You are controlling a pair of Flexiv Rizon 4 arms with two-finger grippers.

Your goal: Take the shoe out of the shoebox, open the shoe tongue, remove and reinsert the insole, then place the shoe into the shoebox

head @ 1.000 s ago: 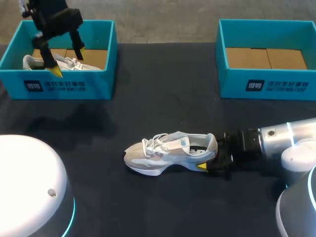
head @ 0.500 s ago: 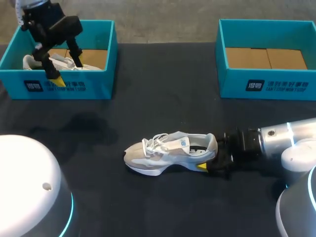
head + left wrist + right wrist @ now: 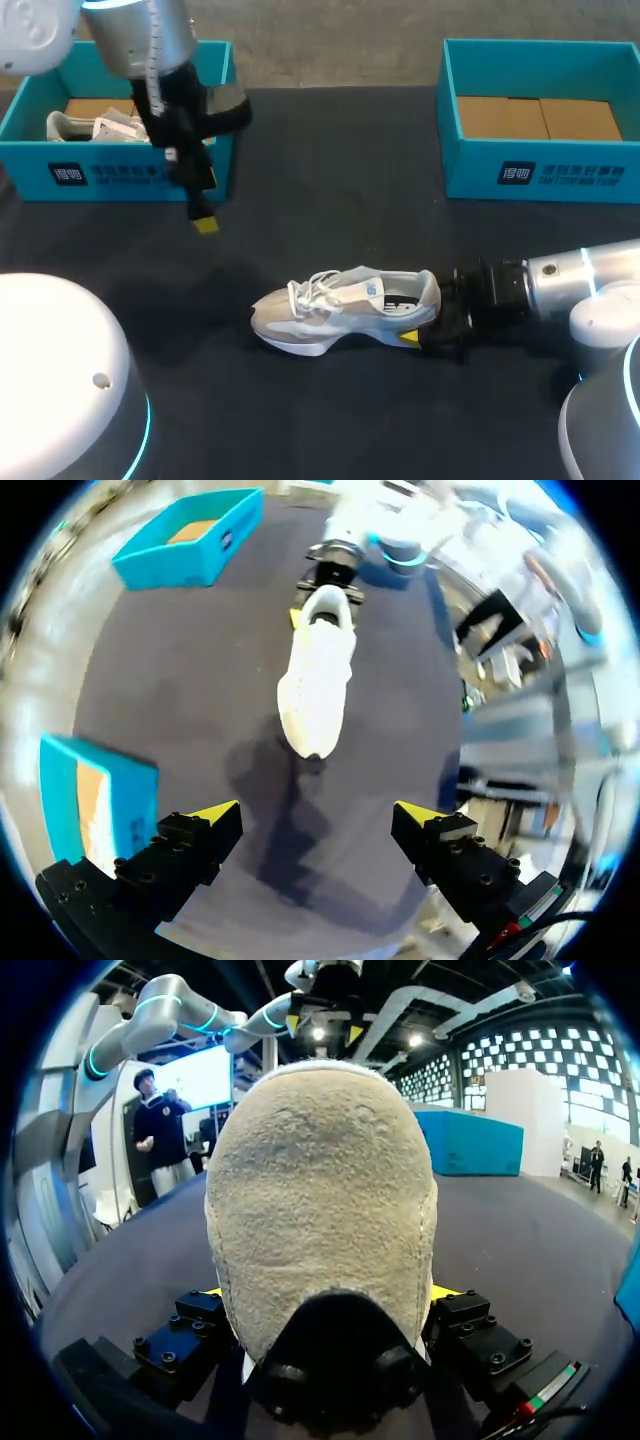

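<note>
Table point(image 3: 330, 200): one, black matte top, spanning the head view side to side. Far edge straight, at 12 o'clock. Surface plain. Light: diffuse, with soft-edged shadows on the top at 9 o'clock and about the centre.

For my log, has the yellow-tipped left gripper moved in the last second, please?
Yes: the left gripper swung from over the left teal shoebox, past its front wall.
</note>
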